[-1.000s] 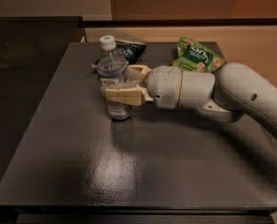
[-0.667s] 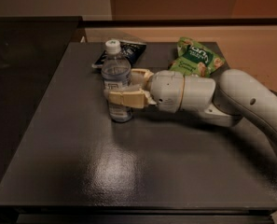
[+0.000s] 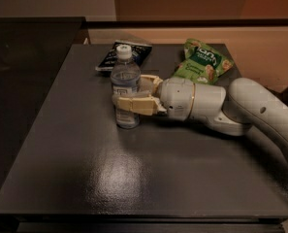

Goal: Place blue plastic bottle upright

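The blue plastic bottle (image 3: pixel 124 79) stands upright on the dark table (image 3: pixel 134 169), clear and bluish with a white cap and a printed label. My gripper (image 3: pixel 129 98) reaches in from the right on a white arm. Its cream fingers (image 3: pixel 135 104) are opening around the bottle's middle, one in front and one behind. The bottle's base rests on or just above the tabletop.
A dark blue-black snack bag (image 3: pixel 122 54) lies behind the bottle near the table's far edge. A green snack bag (image 3: pixel 202 60) lies at the back right, just behind my arm. A dark counter (image 3: pixel 27 47) stands to the left.
The bottle has gone from slightly tilted to straight upright between my fingers, and gripper and bottle have shifted a little to the right.
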Controlling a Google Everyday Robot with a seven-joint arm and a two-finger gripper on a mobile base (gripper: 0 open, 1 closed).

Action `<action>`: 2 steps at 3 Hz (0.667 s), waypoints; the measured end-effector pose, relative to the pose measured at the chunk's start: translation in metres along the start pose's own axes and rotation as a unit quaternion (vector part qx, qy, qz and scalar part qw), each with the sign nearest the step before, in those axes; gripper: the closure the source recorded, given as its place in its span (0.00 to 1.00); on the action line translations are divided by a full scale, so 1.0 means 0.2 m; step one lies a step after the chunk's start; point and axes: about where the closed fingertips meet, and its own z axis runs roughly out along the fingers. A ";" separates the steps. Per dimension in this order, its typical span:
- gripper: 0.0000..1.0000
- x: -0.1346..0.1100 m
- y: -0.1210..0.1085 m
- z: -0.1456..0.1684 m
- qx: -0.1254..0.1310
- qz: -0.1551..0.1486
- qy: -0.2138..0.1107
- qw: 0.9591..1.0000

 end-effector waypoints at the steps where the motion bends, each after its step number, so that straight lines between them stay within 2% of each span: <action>1: 0.36 0.00 0.01 0.01 -0.002 -0.001 0.000 1.000; 2: 0.13 -0.01 0.01 0.02 -0.004 -0.001 0.001 1.000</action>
